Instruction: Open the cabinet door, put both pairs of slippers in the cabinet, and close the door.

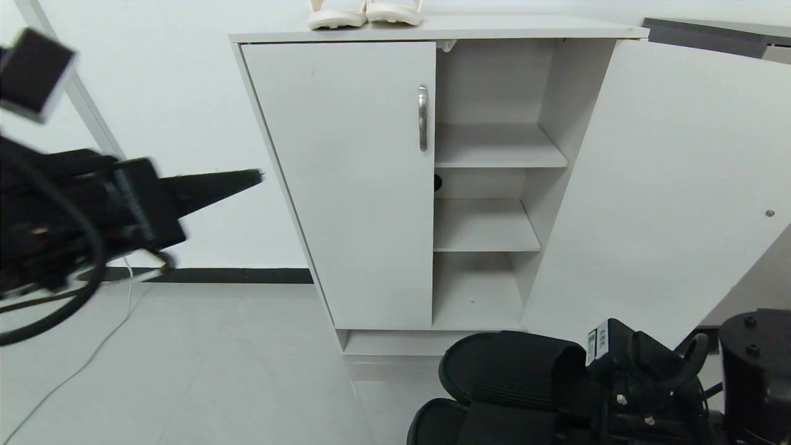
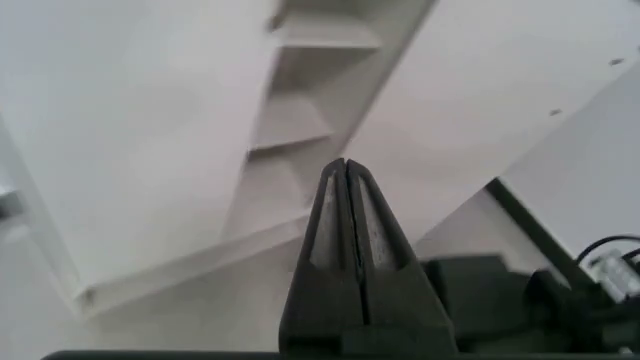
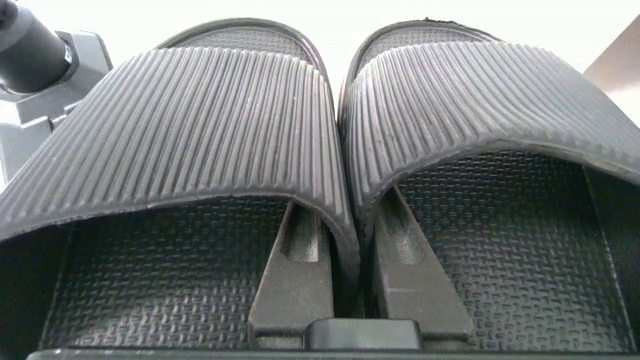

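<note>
The white cabinet (image 1: 337, 185) stands against the wall, its left door shut and its right door (image 1: 667, 185) swung wide open, baring three shelves (image 1: 485, 228). A pair of white slippers (image 1: 364, 13) lies on the cabinet top. A pair of black ribbed slippers (image 1: 513, 371) hangs low in front of the open side. My right gripper (image 3: 350, 215) is shut on them, one finger inside each slipper, pinching their inner walls (image 3: 340, 130) together. My left gripper (image 1: 256, 176) is shut and empty, held up left of the cabinet, tips (image 2: 346, 170) pointing toward it.
The shut door has a metal handle (image 1: 422, 117) at its right edge. A thin cable (image 1: 80, 364) trails over the grey floor at left. A dark slab (image 1: 710, 34) sits behind the open door. Bare floor (image 1: 247, 371) lies left of the black slippers.
</note>
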Robot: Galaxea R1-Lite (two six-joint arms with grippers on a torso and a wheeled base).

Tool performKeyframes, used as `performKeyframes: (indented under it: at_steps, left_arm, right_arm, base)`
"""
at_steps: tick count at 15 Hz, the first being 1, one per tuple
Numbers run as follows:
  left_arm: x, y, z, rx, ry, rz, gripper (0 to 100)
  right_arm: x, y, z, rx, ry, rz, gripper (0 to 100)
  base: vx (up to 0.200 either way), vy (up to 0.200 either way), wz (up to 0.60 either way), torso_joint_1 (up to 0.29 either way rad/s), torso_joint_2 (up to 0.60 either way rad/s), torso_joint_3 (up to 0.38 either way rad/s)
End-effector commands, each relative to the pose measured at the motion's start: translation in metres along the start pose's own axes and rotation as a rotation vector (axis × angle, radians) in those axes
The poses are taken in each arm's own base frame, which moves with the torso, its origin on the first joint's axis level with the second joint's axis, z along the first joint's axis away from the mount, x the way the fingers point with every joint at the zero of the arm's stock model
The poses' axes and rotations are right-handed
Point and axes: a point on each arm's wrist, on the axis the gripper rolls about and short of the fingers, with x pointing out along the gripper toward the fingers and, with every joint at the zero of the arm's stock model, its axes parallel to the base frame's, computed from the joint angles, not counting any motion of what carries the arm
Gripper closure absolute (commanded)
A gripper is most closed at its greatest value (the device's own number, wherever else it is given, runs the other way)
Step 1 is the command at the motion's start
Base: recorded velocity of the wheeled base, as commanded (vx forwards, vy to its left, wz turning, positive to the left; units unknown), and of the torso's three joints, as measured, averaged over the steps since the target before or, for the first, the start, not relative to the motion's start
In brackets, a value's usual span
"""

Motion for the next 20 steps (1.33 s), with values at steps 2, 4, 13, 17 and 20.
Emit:
performKeyframes:
  at_steps: [2,4,13,17,20]
  left_arm:
    - [-0.143,-0.011,-0.064,0.012,-0.049,0.264,100]
    - [-0.18,-0.014,-0.108,0.008,-0.046,0.419,100]
    - [-0.175,0.012,-0.224,0.176,-0.046,0.654,100]
    - [-0.177,0.009,-0.226,0.25,-0.072,0.63,100]
    - [-0.176,0.008,-0.226,0.204,-0.085,0.59,100]
  right_arm:
    - [0.001,0.0,-0.001,0.001,0.005,0.0,100]
    - [0.001,0.0,-0.001,-0.001,0.004,0.0,100]
    - [0.001,0.0,-0.002,0.0,0.011,0.001,100]
    - [0.002,0.0,-0.002,-0.002,0.011,0.002,100]
    - [0.011,-0.004,0.001,0.015,0.022,-0.032,100]
  base:
    - [0.0,0.0,0.0,0.0,0.0,0.0]
    - [0.0,0.0,0.0,0.0,0.0,0.0]
    - [0.0,0.0,0.0,0.0,0.0,0.0]
    - [0.0,0.0,0.0,0.0,0.0,0.0]
    - [0.0,0.0,0.0,0.0,0.0,0.0]
